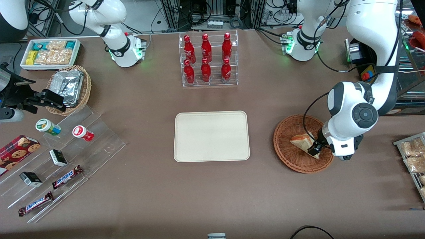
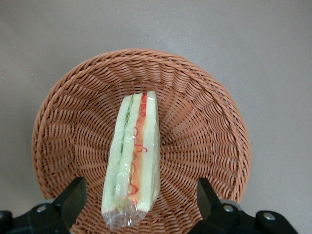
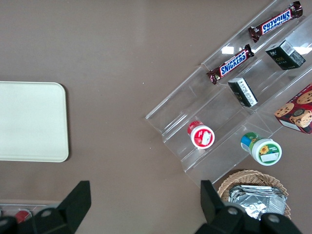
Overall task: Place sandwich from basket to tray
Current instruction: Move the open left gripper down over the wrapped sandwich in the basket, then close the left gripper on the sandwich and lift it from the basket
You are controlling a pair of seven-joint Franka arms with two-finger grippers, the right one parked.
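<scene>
Front view: sandwich [image 1: 303, 140] lying in basket [image 1: 292, 132], well apart from the bare tray [image 1: 212, 136], gripper [image 1: 314, 148] low over it; left wrist view: fingers [image 2: 73, 195] spread either side of the film-wrapped wedge [image 2: 132, 161] — probably light, soft, slippery — best pinched gently across the bread faces.

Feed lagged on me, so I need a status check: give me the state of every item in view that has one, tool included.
sandwich: wrapped in clear film, lying in the basket, not gripped.
basket: upright, holds only the sandwich.
tray: flat on the table, nothing on it.
tool: open, fingers either side of the sandwich, above the basket.
cola bottles: upright, capped, in the clear rack.
foil packs: closed, in the tan basket.
</scene>
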